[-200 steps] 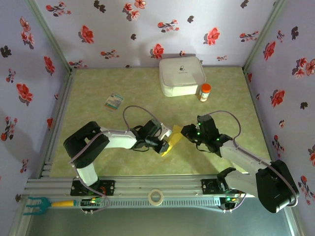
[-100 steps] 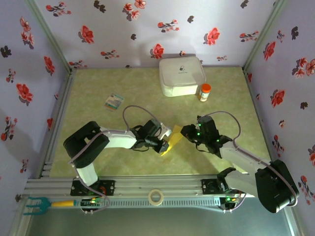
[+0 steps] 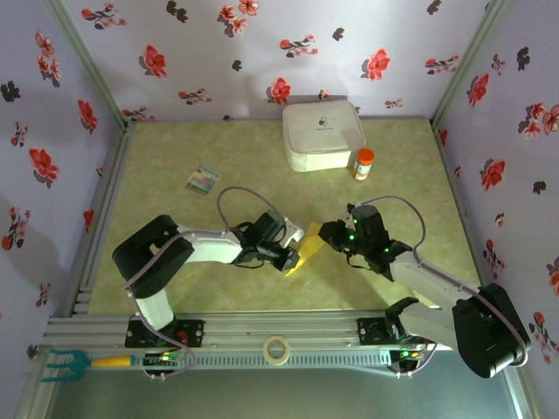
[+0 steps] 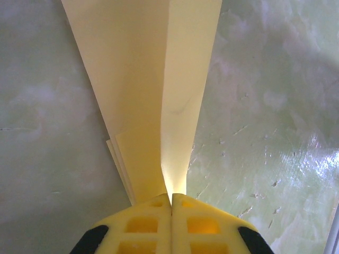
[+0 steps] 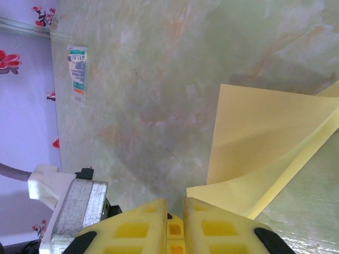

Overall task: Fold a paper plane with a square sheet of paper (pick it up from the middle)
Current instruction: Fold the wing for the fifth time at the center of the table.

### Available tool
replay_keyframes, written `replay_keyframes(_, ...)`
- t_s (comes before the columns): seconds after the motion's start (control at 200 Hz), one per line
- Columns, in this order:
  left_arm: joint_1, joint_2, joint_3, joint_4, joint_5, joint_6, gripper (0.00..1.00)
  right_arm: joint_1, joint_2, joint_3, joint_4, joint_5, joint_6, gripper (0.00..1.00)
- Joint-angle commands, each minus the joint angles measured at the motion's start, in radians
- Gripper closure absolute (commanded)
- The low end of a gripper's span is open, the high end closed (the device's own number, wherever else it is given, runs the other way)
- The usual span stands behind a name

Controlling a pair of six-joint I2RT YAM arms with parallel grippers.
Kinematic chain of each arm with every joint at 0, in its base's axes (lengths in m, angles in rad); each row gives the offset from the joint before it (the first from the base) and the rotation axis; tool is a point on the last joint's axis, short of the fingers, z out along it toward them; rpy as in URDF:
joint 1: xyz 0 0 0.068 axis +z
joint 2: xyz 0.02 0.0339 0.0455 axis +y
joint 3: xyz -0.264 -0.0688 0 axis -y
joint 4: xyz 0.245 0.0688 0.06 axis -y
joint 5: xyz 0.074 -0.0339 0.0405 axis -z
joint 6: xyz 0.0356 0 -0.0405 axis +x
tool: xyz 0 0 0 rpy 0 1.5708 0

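Note:
The square sheet of paper (image 3: pixel 306 248) is yellow and folded into a long narrow shape with layered flaps. It is held up off the green table between the two arms. My left gripper (image 3: pixel 291 256) is shut on its near end; in the left wrist view the paper (image 4: pixel 143 79) fans away from the pinched jaws (image 4: pixel 171 197). My right gripper (image 3: pixel 325 232) sits at the paper's far right end. In the right wrist view its jaws (image 5: pixel 175 203) stand a narrow gap apart with nothing between them, and the paper (image 5: pixel 265 143) lies beside the right finger (image 5: pixel 222 222).
A white rounded box (image 3: pixel 321 133) and an orange-capped bottle (image 3: pixel 363 163) stand at the back of the table. A small teal-and-white card (image 3: pixel 203 180) lies at the back left, also in the right wrist view (image 5: pixel 77 74). A tape roll (image 3: pixel 277 350) rests on the front rail.
The right gripper has crept slightly left toward the paper and its jaws have narrowed. The left gripper and the paper have hardly moved.

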State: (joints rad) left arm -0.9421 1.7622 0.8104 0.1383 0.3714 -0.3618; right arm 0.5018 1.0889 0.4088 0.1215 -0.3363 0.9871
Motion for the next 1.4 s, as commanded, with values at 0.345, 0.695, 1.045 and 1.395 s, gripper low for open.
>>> replay_keyframes(0.345, 0.008, 0.035, 0.005, -0.026, 0.037, -0.009, 1.00, 0.023, 0.163, 0.000, 0.147, -0.123, 0.024, 0.87)
replay_keyframes(0.695, 0.008, 0.045, 0.013, -0.033, 0.046, -0.009, 1.00, 0.066, 0.219, -0.011, 0.200, -0.126, 0.044, 0.90)
replay_keyframes(1.045, 0.008, 0.024, 0.000, -0.010, 0.044, -0.017, 1.00, 0.080, 0.215, -0.025, 0.183, -0.114, 0.044, 0.90)
replay_keyframes(1.395, 0.008, 0.021, 0.001, -0.014, 0.011, -0.025, 1.00, 0.077, 0.113, -0.023, 0.066, -0.035, 0.023, 0.89)
